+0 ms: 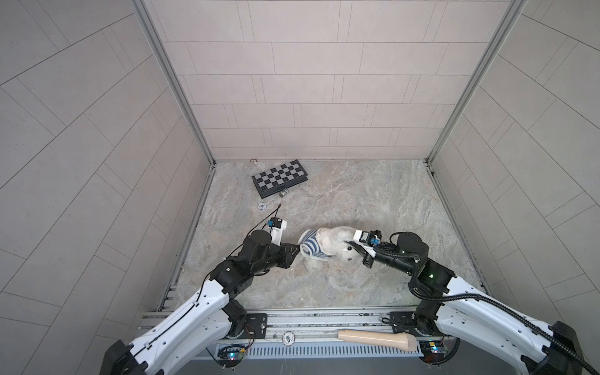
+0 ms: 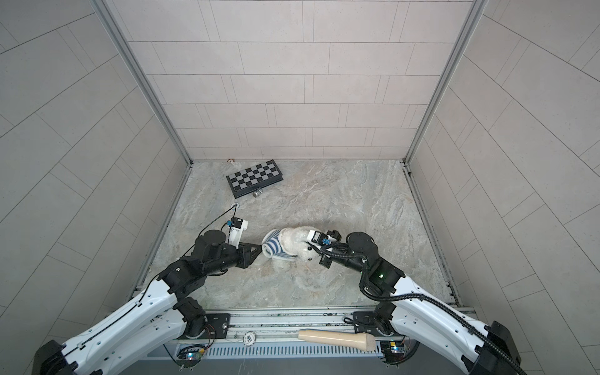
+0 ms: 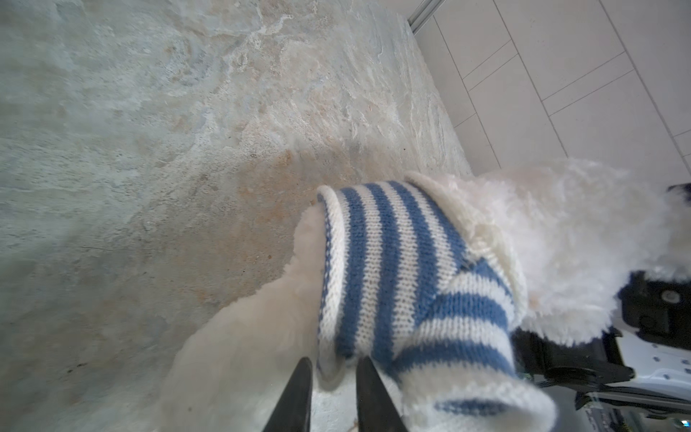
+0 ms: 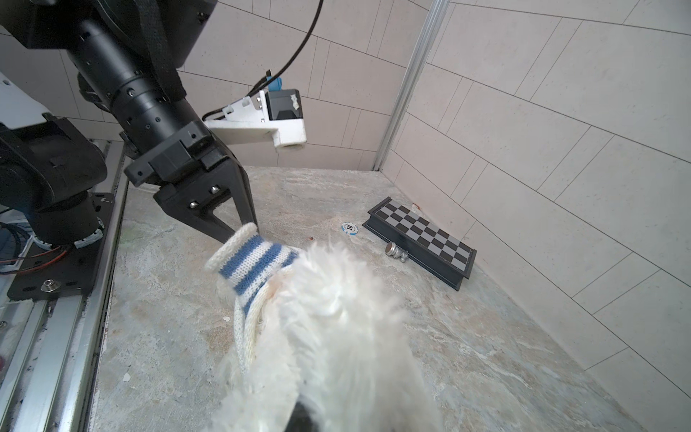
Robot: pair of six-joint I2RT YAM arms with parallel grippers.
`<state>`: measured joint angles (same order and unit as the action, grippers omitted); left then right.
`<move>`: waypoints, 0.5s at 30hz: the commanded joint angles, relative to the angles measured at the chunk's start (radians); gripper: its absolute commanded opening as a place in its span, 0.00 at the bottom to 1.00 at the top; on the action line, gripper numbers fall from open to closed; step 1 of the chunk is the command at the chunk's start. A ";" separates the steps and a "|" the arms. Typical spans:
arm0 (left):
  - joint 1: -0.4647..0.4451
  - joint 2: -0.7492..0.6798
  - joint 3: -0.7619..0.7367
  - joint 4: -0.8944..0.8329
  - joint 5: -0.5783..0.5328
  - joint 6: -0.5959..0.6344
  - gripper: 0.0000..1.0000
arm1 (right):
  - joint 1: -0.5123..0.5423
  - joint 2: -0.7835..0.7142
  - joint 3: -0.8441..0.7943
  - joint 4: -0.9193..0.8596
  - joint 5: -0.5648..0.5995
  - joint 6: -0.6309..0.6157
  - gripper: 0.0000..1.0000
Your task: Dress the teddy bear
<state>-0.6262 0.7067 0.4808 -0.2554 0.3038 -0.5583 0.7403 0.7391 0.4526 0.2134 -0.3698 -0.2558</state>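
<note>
2 things lie on the near rail [image 1: 324,319], which ones? (Ana)

1 beige handle-shaped piece [image 1: 376,339], a little right of the middle, and 1 small round token [image 1: 288,338] near its left end. (Ivo)

And where is the teddy bear? (Ana)

The teddy bear [image 1: 334,238] is about in the middle of the marble table [image 1: 373,201], in the near half, between the 2 grippers. Its head points to the right and its legs to the left. The striped shirt [image 1: 313,248], blue and white, is around its body, and the hem is rolled. (Ivo)

What about the left gripper? (Ana)

The left gripper [image 1: 297,245] is at the left end of the shirt. In the left wrist view its 2 fingers [image 3: 295,396] stand a little apart, with the rolled hem in the gap. So the jaws are parted and, as far as I can see, they do not pinch the hem. (Ivo)

And the right one? (Ana)

The right gripper [image 1: 354,248] is at the bear's head. Its fingers are sunk into the white fur and closed on the head; the tips themselves are hidden. (Ivo)

What lies farther? (Ana)

Toward the far left, 1 poker chip [image 1: 261,206] lies on the table. After it, 1 small metal chess piece [image 1: 284,193] lies on its side, just beside the near edge of the folded chessboard [image 1: 280,178], which is close to the far wall. (Ivo)
</note>
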 commanded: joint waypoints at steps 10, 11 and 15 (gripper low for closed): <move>-0.111 -0.130 0.150 -0.233 -0.007 0.219 0.15 | -0.002 0.024 0.045 0.021 0.012 -0.018 0.00; -0.120 -0.119 0.158 -0.220 -0.013 0.222 0.11 | -0.002 0.026 0.046 0.025 0.012 -0.018 0.00; -0.129 -0.028 0.175 -0.169 -0.001 0.237 0.01 | -0.002 0.029 0.044 0.029 0.008 -0.014 0.00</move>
<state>-0.7494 0.6315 0.6292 -0.4526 0.2859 -0.3550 0.7391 0.7715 0.4641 0.2161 -0.3538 -0.2588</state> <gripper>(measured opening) 0.035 0.135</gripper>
